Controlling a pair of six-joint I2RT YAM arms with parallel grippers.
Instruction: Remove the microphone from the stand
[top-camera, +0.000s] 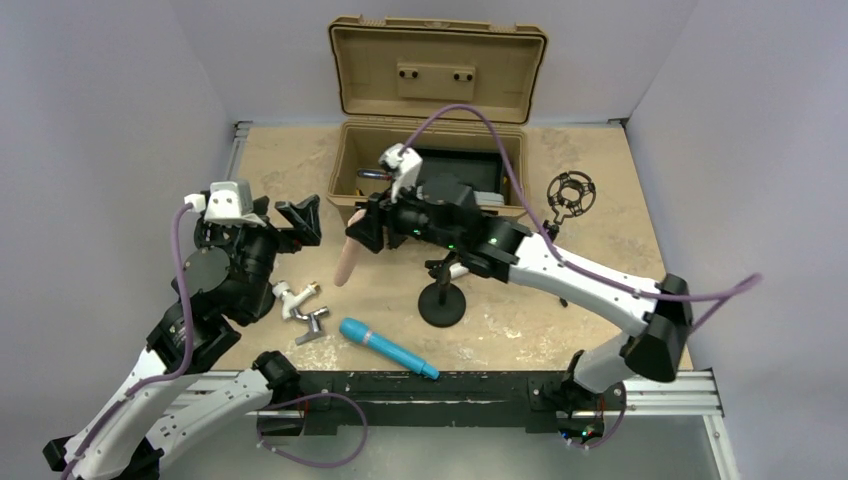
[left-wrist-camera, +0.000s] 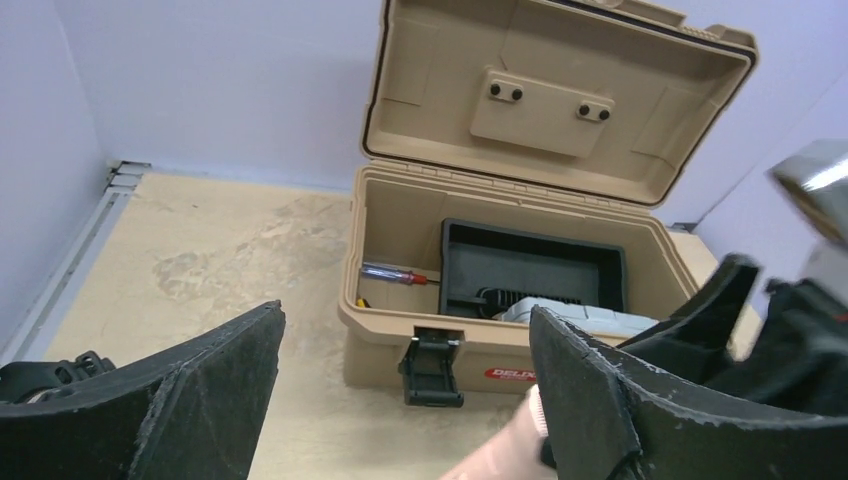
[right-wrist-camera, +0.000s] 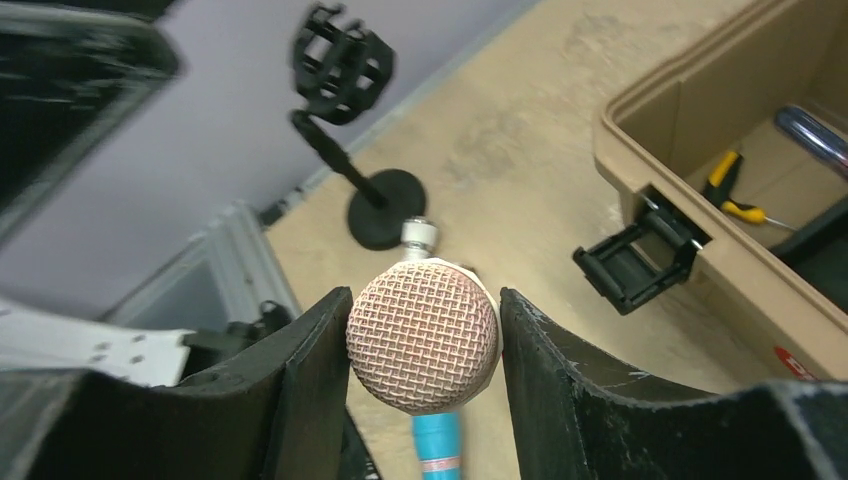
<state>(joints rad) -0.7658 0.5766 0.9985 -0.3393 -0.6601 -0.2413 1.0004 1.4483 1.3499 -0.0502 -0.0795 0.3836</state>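
Left gripper (left-wrist-camera: 405, 322), at the left of the table: black padded fingers spread wide, holding nothing. The pale tail of the rose-gold microphone (top-camera: 346, 264) shows low in the gap, just beside the finger on the right of the wrist view; contact cannot be judged. Silver metal fitting (top-camera: 303, 308): lying on the sandy, stone-patterned tabletop (top-camera: 620, 200) near the left arm. Rose-gold microphone: held up off the tabletop, tilted with its tail pointing down and to the left, apart from the black round-based desk stand (top-camera: 442, 306) and to its left. Right gripper (right-wrist-camera: 424, 298), reaching across the middle of the table: fingers partly closed and clamped on the microphone's round mesh head, one pad against each side. Turquoise cylinder (top-camera: 388, 349): lying flat near the front edge, between the two arm bases. Black round-based desk stand: upright beneath the right arm, its upper end partly hidden by that arm. Tan plastic case (top-camera: 342, 165): at the back of the table, lid raised, with a black tray (left-wrist-camera: 530, 270) inside. Black ring-shaped shock mount (top-camera: 571, 193): standing just to the right of the case.
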